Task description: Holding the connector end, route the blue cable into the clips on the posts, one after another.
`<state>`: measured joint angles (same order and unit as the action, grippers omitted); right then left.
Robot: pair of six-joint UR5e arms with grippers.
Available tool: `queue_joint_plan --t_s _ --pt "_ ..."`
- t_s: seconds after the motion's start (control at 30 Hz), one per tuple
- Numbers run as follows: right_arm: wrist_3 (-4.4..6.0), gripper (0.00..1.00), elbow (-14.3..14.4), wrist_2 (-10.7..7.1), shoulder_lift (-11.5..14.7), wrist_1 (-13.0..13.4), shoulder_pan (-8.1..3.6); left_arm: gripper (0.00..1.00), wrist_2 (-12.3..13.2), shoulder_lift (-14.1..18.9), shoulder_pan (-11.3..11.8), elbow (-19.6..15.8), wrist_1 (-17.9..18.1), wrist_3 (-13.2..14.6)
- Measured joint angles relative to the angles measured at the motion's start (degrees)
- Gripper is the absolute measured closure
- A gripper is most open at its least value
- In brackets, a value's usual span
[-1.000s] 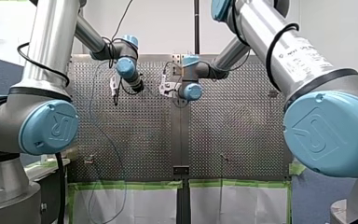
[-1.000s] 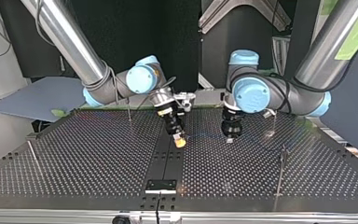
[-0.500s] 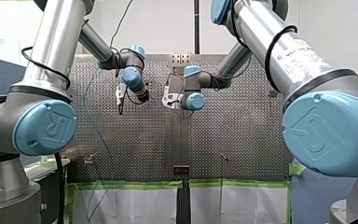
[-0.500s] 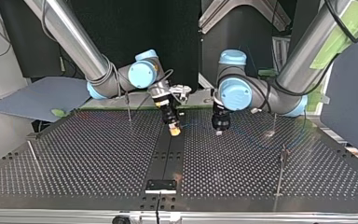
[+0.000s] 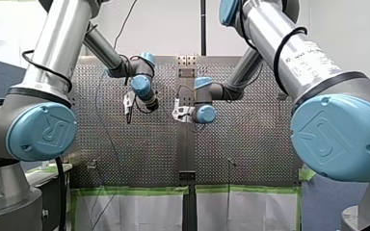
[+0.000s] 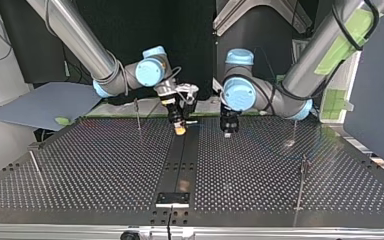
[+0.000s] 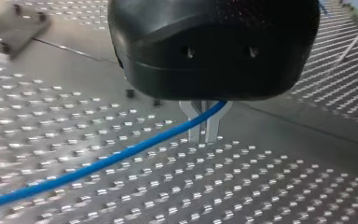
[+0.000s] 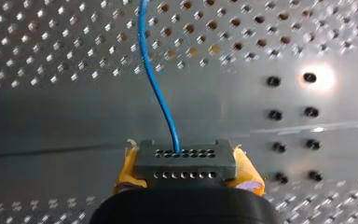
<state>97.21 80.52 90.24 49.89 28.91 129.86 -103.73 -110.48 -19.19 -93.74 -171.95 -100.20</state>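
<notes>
**Q:** Where does the blue cable (image 8: 154, 79) lie, and what holds it?

**A:** Its end enters the black connector (image 8: 186, 158). My right gripper (image 8: 186, 164) pinches that connector between yellow pads (image 8: 247, 172). In the top view this gripper hangs low over the perforated table (image 6: 95, 165), beside the dark centre strip (image 6: 180, 160) and near the edge where the arms come in. The cable also passes through my left gripper (image 7: 204, 125), whose metal fingers (image 7: 213, 128) stand pressed together about it. The rest trails away over the table.

**Q:** How is the step in hand done well?

**A:** No clip appears to hold the cable yet, so the step is judged to be bringing it to a first post (image 6: 138, 114).
- **Grip:** The pinch on the connector should be firm and square.
- **Tension:** The span between the two grippers should be lightly taut, so the cable meets the clip cleanly and seats without kinking.
- **Left gripper:** It probably serves best as a guide, letting the cable slide rather than dragging it.
- **Risk:** Slack is the main hazard, since a loose loop could snag another post (image 6: 302, 172).

**Q:** What writing can be read?

**A:** The blue joint caps (image 5: 41, 132) bear a raised emblem resembling "UR". A line of small print runs along my right arm's tube (image 5: 308, 53), but it is too blurred to read. The connector and the cable show no label.
</notes>
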Motion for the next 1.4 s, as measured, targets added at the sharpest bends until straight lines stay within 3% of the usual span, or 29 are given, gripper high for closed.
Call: queue_joint_plan --t_s 0.4,0.67,0.83,0.97,1.23,1.4 --pt "0.03 1.00 6.4 0.54 -0.1 5.7 -2.07 1.00 -3.1 -4.5 -4.9 -0.8 4.9 -3.3" --pt "-0.63 1.00 11.2 1.21 -0.1 9.2 -3.09 1.00 -3.1 -7.1 -6.1 -2.3 7.4 -1.7" --pt "-1.23 1.00 14.0 1.74 -0.2 11.0 -3.74 1.00 -3.1 -9.9 -7.4 -2.4 9.3 -2.3" --pt "-0.98 1.00 16.5 1.92 -0.3 13.2 -4.55 1.00 -3.3 -12.1 -8.1 -2.4 10.3 -2.7" --pt "-0.68 1.00 18.4 2.07 -1.8 16.0 -5.81 1.00 -3.4 -14.4 -9.4 -2.5 10.7 -2.6" --pt "-0.72 1.00 19.8 3.14 -3.5 17.6 -6.60 1.00 -4.3 -17.1 -11.7 -2.5 11.5 -3.2"
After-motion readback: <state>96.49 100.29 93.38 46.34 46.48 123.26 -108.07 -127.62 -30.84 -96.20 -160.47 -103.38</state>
